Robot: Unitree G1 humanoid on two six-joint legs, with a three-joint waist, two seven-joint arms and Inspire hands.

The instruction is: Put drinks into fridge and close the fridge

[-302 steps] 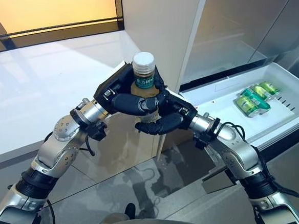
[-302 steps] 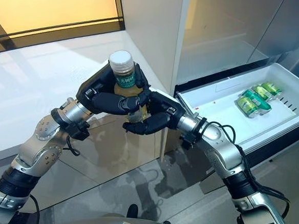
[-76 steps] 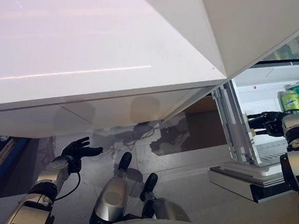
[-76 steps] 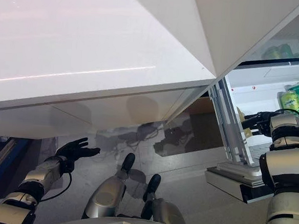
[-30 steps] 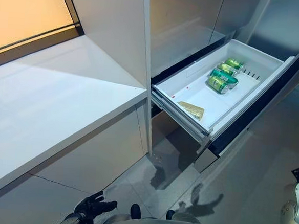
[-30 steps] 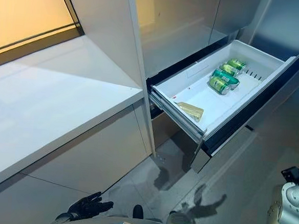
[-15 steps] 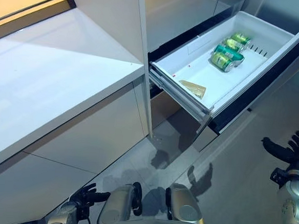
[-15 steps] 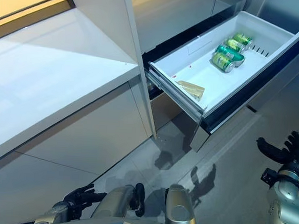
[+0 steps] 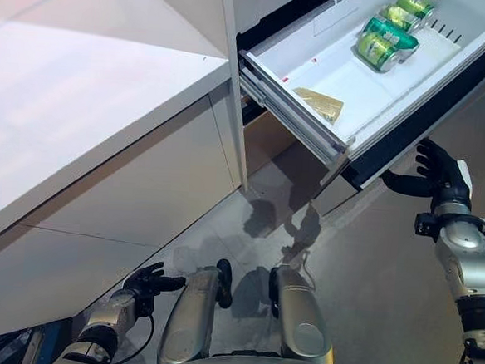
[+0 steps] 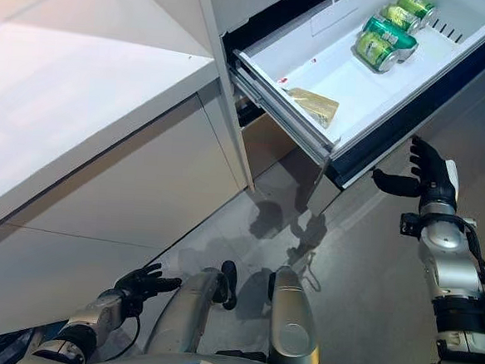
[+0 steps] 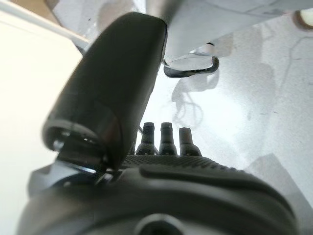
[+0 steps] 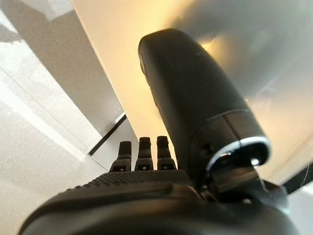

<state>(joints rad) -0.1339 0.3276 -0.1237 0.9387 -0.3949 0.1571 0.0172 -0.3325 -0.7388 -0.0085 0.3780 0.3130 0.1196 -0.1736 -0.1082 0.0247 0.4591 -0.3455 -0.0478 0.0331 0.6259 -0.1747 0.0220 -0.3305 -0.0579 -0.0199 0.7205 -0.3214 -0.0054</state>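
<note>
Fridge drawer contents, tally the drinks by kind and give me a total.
Green cans: 4
Tan bottle lying on its side: 1
Total: 5 drinks in the open fridge drawer

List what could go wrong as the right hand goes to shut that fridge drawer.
1. The right hand, open, is at the outer corner of the drawer front; pushing off-centre could skew the drawer on its rails.
2. The bottle lies loose on its side near the drawer's left side, and the green cans also lie flat; a hard shove could roll them.
3. The left hand hangs low by the floor, so it likely cannot steady anything.
</note>
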